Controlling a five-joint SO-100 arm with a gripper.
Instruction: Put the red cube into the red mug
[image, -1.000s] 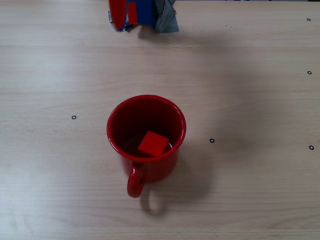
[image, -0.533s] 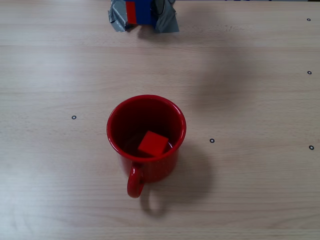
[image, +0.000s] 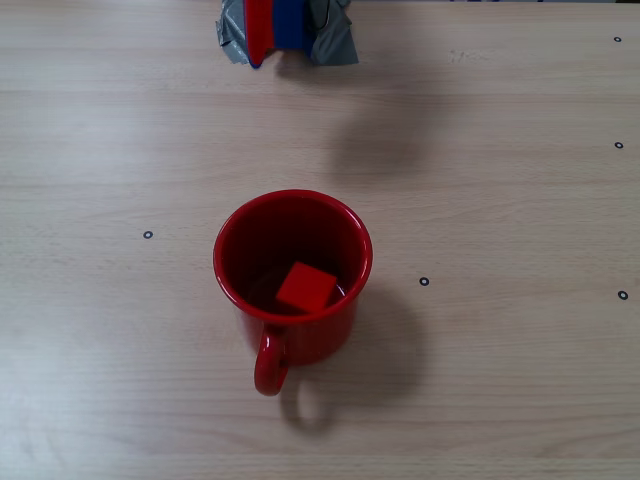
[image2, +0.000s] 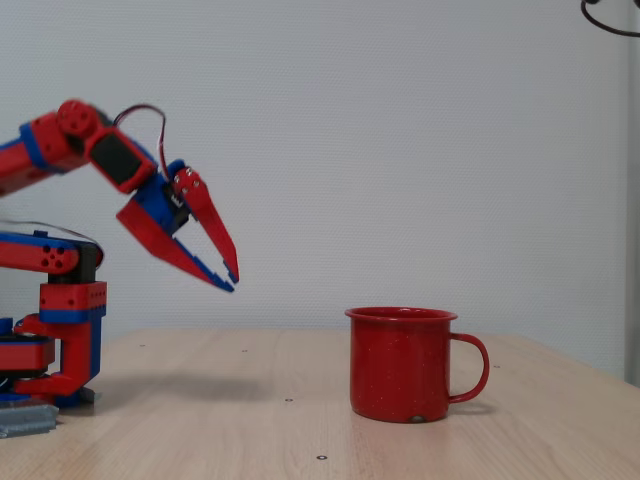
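The red mug (image: 292, 275) stands upright on the wooden table, its handle pointing to the near edge. In the side-on fixed view the red mug (image2: 405, 365) has its handle to the right. The red cube (image: 306, 287) lies tilted on the bottom of the mug; the mug's wall hides it in the side-on view. My red and blue gripper (image2: 232, 281) hangs high in the air, well left of the mug and pointing down. Its fingertips are together with nothing between them. From above only a strip of the gripper (image: 262, 35) shows at the top edge.
The arm's base (image2: 60, 330) stands at the table's left end in the side-on view, with grey tape (image: 335, 42) around it. Small black ring marks (image: 424, 281) dot the tabletop. A wide stretch of bare wood lies between gripper and mug.
The gripper has drawn back toward the base at the top edge, and its shadow on the table has slid away from the mug. Mug and cube have not moved.
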